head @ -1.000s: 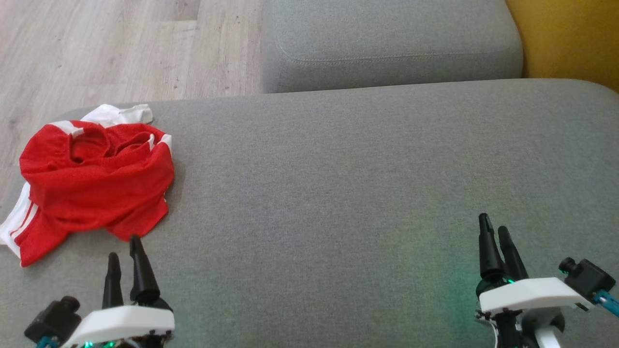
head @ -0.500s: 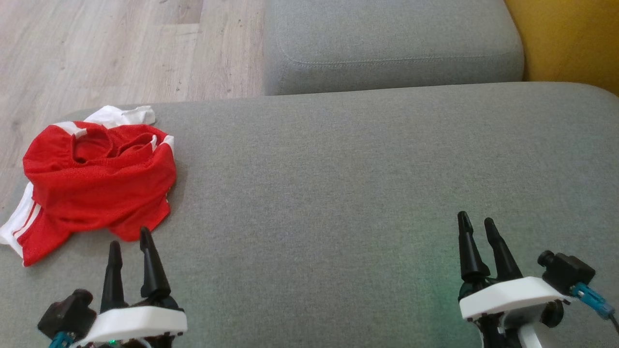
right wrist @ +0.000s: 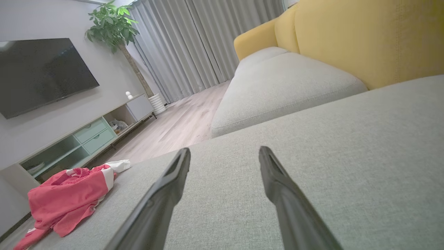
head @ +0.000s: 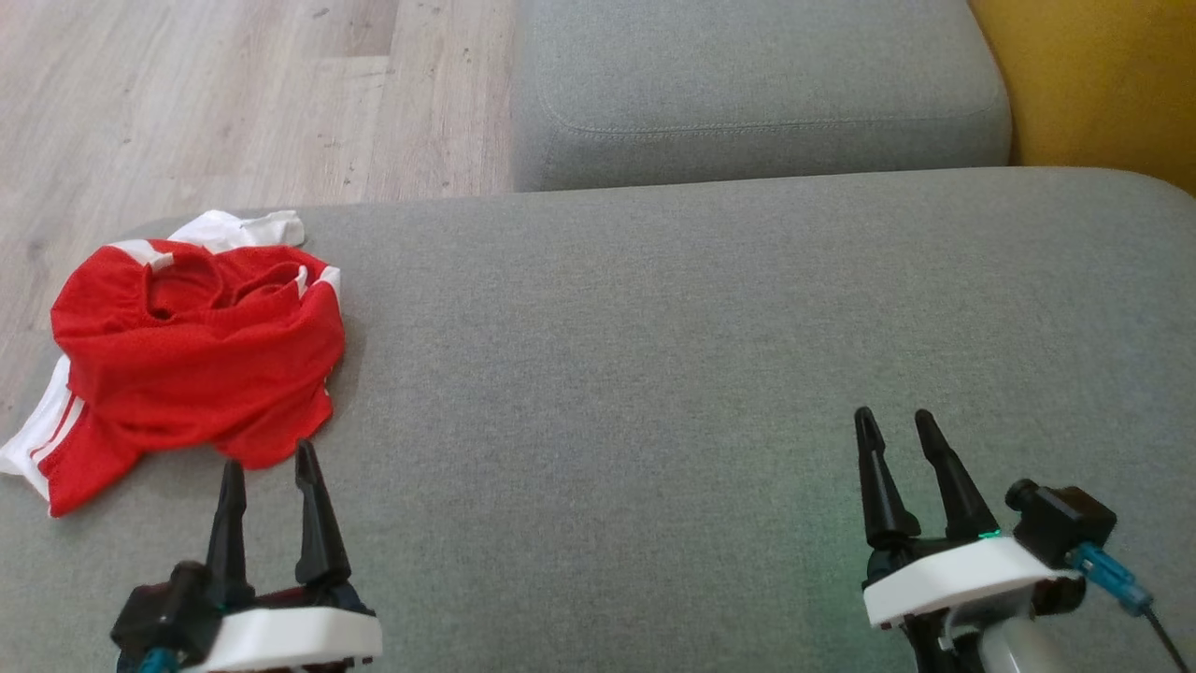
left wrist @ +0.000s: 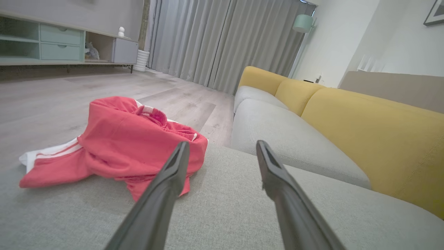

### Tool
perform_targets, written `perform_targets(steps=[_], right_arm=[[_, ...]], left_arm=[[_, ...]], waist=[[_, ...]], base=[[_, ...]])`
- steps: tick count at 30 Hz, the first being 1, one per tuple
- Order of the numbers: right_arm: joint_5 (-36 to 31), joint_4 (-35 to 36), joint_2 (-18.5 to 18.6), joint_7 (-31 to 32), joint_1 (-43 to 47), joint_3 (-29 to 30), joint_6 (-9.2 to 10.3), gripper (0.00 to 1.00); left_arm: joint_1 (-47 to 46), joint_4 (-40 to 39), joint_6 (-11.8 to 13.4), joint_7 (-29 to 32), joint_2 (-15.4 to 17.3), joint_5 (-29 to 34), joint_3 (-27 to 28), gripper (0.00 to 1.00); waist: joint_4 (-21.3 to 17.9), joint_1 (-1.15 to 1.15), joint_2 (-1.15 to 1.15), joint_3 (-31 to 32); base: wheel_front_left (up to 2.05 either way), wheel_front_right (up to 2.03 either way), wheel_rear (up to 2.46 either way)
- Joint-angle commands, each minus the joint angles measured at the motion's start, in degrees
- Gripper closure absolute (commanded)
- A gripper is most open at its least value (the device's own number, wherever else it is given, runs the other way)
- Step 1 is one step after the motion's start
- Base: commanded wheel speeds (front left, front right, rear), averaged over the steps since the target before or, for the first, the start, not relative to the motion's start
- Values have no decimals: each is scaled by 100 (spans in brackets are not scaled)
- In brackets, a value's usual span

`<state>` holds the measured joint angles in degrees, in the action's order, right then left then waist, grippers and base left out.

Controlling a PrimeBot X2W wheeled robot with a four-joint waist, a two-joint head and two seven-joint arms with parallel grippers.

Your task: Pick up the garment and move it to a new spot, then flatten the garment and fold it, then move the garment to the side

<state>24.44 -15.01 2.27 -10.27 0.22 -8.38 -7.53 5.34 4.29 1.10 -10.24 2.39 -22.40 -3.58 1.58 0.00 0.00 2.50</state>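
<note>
Garment (head: 192, 360) bunched on sofa seat (head: 654, 374), just ahead-left of left gripper (head: 268, 456), jaws wide, empty; right gripper (head: 894, 421) well apart, likewise wide.

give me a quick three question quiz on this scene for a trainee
1. True or false: the left claw is shut on the red garment.
2. The garment lies on: A) a wooden table, B) the grey cushion, C) a chair.
3. Which claw is nearer the garment?
Key: 1 false, it is open and empty. 2 B. 3 the left; the right claw is far across the cushion.
</note>
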Motion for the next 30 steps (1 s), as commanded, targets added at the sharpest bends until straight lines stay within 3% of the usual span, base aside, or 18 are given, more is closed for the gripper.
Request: perform_targets(steps=[1, 23, 30], right_arm=[[-163, 223, 50, -101, -340, -140, 4, 0], [-1231, -109, 61, -473, -284, -224, 4, 0], [-1357, -185, 61, -473, -269, -123, 4, 0]], left_arm=[[-171, -264, 43, -101, 42, 192, 122, 0], [32, -317, 291, -475, 53, 2086, 8, 0], [8, -130, 385, -475, 53, 2156, 12, 0]], waist=[[2, 0, 0, 9], [45, 0, 0, 192], [54, 0, 0, 155]], base=[[0, 0, 0], [0, 0, 0], [0, 0, 0]])
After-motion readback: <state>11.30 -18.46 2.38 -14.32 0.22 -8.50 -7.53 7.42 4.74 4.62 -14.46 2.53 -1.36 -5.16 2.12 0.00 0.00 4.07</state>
